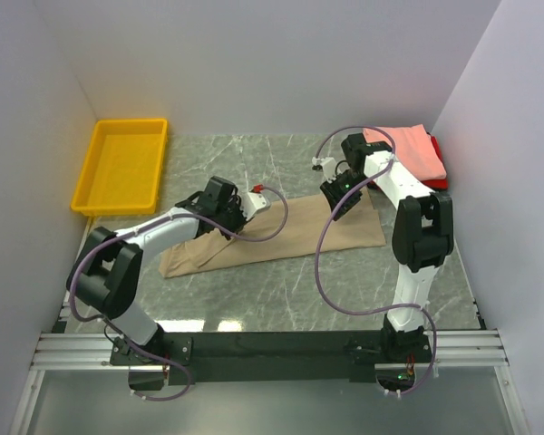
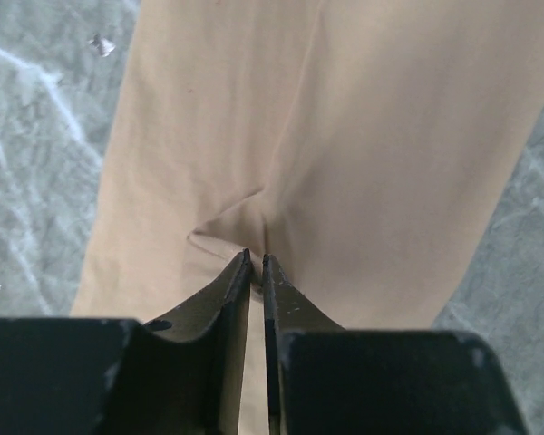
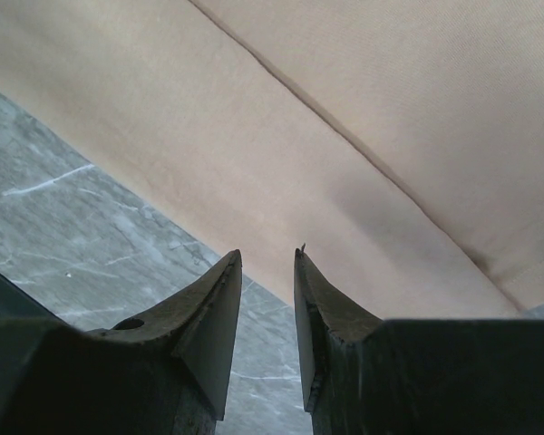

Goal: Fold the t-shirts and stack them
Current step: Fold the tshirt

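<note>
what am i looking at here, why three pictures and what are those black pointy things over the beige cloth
Two robot arms are bolted to the near edge of a marble table. The wide picture comes from a camera above and behind them. The other two come from a camera on each wrist, so the black prongs are that arm's own fingers.

A tan t-shirt lies as a long folded strip in the middle. In the far right corner a pink t-shirt lies on a red t-shirt. A yellow bin sits far left.

The left gripper has its jaws almost together at a pucker in the tan cloth; whether it grips is unclear. The right gripper is open at the shirt's edge, holding nothing.
</note>
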`<state>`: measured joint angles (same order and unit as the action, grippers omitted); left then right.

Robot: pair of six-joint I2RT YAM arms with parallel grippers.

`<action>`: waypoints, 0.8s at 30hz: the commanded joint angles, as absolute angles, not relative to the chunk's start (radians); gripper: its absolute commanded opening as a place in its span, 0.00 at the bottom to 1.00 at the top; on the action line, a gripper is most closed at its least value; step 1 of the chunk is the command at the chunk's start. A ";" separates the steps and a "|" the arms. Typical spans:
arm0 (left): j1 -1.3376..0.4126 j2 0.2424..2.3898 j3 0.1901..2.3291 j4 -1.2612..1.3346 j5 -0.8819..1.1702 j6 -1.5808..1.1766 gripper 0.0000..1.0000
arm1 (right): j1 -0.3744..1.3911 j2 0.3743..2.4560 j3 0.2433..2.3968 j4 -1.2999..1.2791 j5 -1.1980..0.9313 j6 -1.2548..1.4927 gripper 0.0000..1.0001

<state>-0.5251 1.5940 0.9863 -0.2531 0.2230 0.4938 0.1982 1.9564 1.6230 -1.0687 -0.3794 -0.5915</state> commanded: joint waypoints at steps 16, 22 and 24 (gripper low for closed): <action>-0.379 1.533 1.118 -0.431 0.489 0.416 0.52 | 0.192 2.022 1.732 -1.106 -0.345 -0.560 0.37; -0.292 1.470 1.037 -0.574 0.387 0.431 0.46 | 0.190 2.147 1.798 -1.063 -0.206 -0.517 0.33; -0.265 1.473 1.000 -0.578 0.353 0.393 0.43 | 0.190 2.200 1.821 -1.060 -0.149 -0.509 0.29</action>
<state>-0.2855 1.4818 1.0492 -0.4904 0.3965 0.4343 0.1982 2.1483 1.7683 -1.0790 -0.2489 -0.5400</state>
